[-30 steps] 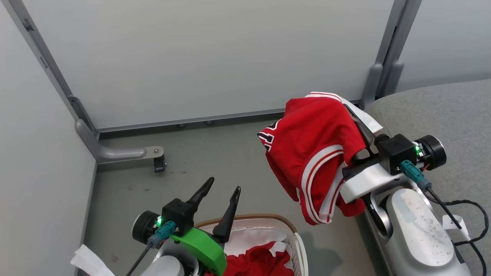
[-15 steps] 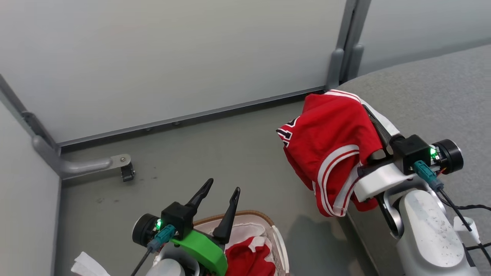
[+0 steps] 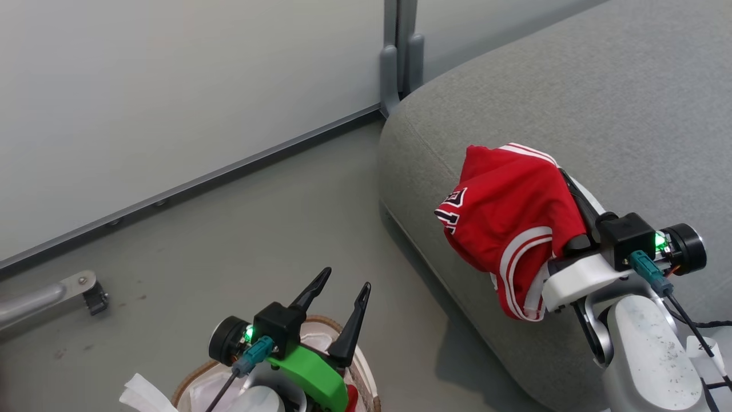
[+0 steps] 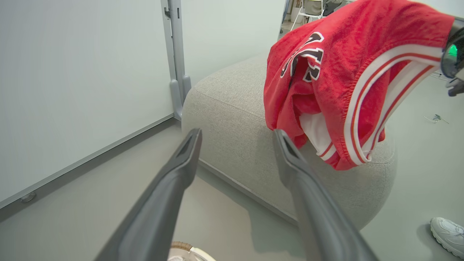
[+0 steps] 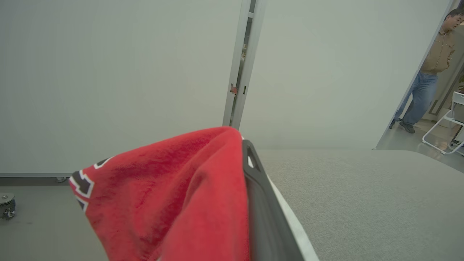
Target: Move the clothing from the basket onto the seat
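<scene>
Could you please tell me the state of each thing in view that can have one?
right gripper: jaws shut on the clothing.
clothing: held up, hanging over the edge of the seat.
left gripper: jaws open, empty, above the basket.
basket: upright, white liner in it.
seat: clothing not yet laid on it.

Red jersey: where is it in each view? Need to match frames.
Head view: red jersey right of centre, overlapping the edge of the seat.
Left wrist view: upper right, hanging in front of the seat.
Right wrist view: bottom, left of centre, with the seat to its right.
Shared landmark: the grey seat.
</scene>
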You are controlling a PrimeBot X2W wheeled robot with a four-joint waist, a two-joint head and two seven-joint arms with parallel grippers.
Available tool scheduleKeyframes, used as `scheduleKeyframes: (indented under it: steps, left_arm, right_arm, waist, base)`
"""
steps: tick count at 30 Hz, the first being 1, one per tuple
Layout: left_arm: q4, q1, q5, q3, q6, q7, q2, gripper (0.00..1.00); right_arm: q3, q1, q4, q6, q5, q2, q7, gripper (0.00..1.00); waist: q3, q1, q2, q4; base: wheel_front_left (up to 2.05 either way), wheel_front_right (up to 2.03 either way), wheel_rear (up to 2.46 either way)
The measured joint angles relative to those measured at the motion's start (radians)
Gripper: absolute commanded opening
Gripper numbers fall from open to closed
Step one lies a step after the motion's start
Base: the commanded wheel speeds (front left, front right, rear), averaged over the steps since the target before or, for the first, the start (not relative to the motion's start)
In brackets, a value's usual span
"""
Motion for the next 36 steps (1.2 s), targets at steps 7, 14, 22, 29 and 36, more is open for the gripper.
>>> scheduleKeyframes:
  steps: [7,14,22,29,36]
  left_arm:
    - [0.007,-0.001,0.016,0.001,-0.012,0.0,-0.005,1.0]
    - [0.003,-0.009,0.031,-0.009,-0.021,0.0,-0.004,1.0]
    - [-0.009,-0.069,0.061,-0.027,-0.03,0.013,0.019,1.0]
    - [-0.046,-0.129,0.083,-0.055,-0.033,0.042,0.031,1.0]
    - [-0.106,-0.199,0.106,-0.075,-0.036,0.069,0.032,1.0]
  right_arm:
    - [-0.006,0.007,-0.004,0.0,0.007,0.0,0.0,0.0]
    - [-0.024,-0.021,0.005,0.0,0.005,0.0,0.0,0.0]
    - [-0.123,-0.284,0.038,0.0,-0.081,-0.012,0.0,0.0]
    - [-0.252,-0.563,0.106,0.0,-0.127,-0.139,0.0,0.0]
    - [-0.329,-0.727,0.219,0.0,-0.172,-0.291,-0.001,0.0]
  waist:
    - [0.024,0.0,0.0,-0.071]
    - [0.059,0.0,0.0,-0.063]
    - [0.128,0.0,0.0,-0.016]
    - [0.211,0.0001,0.0,0.05]
    - [0.306,0.0001,0.0,0.13]
  base:
    - [0.0,0.0,0.0]
    - [0.0,0.0,0.0]
    - [0.0,0.0,0.0]
    - [0.0,0.0,0.0]
    - [0.0,0.0,0.0]
